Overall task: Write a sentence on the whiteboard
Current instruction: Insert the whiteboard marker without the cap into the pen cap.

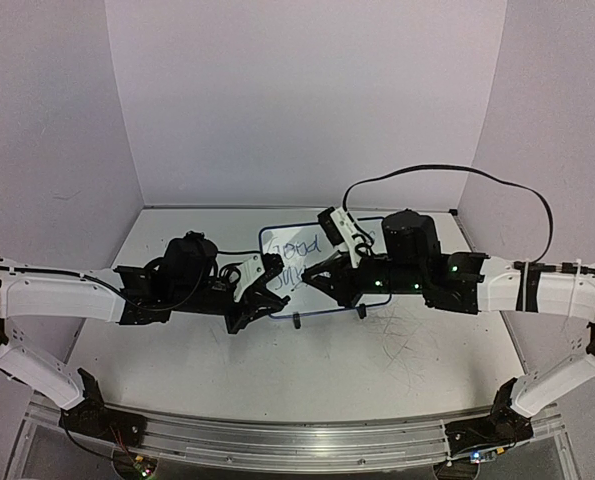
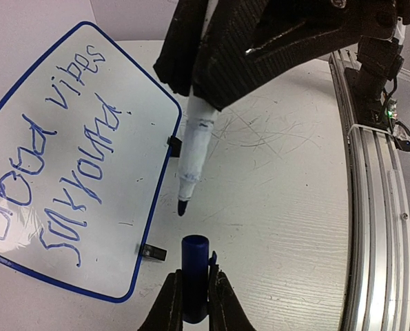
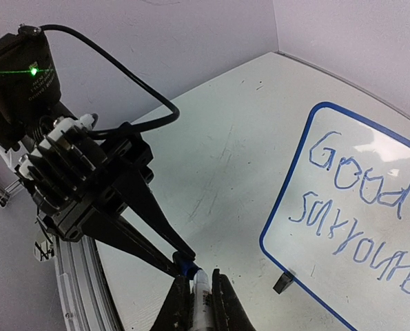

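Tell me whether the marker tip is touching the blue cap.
Apart. The left wrist view shows bare table between the tip of the marker and the open end of the cap held in the left gripper.

Even violet-tinted light, soft shadows; glare patch on whiteboard (image 2: 139,172); wrist views bent at edges

walls (image 1: 307,100): plain pale lavender, three sides | table (image 1: 407,355): white, scratched | near edge: aluminium rail (image 1: 297,437) | light: even

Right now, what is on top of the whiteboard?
The sentence, two blue handwritten lines, is on the whiteboard. From overhead, the right arm covers the first line's end.
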Controlling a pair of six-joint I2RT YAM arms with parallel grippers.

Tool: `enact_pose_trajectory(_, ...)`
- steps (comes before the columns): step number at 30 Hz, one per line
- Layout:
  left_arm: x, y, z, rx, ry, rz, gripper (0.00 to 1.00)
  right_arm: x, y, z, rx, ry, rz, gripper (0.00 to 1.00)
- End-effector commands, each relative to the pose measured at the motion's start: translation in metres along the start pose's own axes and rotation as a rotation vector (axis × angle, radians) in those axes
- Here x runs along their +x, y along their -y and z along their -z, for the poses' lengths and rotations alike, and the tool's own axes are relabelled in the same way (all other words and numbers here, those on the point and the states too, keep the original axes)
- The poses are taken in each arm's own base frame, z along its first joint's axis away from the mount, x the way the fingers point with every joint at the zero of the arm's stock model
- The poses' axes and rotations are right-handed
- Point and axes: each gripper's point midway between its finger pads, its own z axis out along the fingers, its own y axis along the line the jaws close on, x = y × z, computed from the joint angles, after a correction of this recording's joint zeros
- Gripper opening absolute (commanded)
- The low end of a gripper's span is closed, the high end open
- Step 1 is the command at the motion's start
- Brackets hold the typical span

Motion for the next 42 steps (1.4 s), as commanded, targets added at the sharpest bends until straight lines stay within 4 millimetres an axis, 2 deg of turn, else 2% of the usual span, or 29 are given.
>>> enact_pose_trajectory(1,-0.024,-0.003,0.007,-0.015,0.074,-0.029,0.0,-0.018,-0.01,-0.003,-0.042,0.052,-0.002,0.0)
enact_pose_trajectory(19,-0.025,-0.003,0.01,-0.022,0.078,-0.032,0.0,0.005,-0.012,-0.018,-0.085,-0.015,-0.036,0.0)
enact_pose_trajectory(24,-0.029,-0.004,0.012,-0.028,0.09,-0.038,0.0,0.007,-0.021,-0.025,-0.149,-0.03,-0.084,0.0)
enact_pose_trajectory(28,-0.041,-0.01,0.017,-0.062,0.117,-0.054,0.0,0.005,-0.03,-0.027,-0.207,-0.046,-0.15,0.0)
enact_pose_trajectory(31,-0.056,-0.023,0.026,-0.141,0.146,-0.063,0.0,0.008,-0.031,-0.035,-0.245,-0.103,-0.214,0.0)
enact_pose_trajectory(35,-0.082,-0.05,0.042,-0.346,0.18,-0.052,0.0,0.012,-0.027,-0.041,-0.235,-0.149,-0.336,0.0)
enact_pose_trajectory(39,-0.103,-0.045,0.046,-0.403,0.202,-0.09,0.0,0.011,-0.027,-0.05,-0.233,-0.184,-0.49,0.0)
enact_pose_trajectory(42,-0.109,-0.029,0.034,-0.44,0.168,-0.176,0.0,0.016,-0.033,-0.059,-0.231,-0.211,-0.542,0.0)
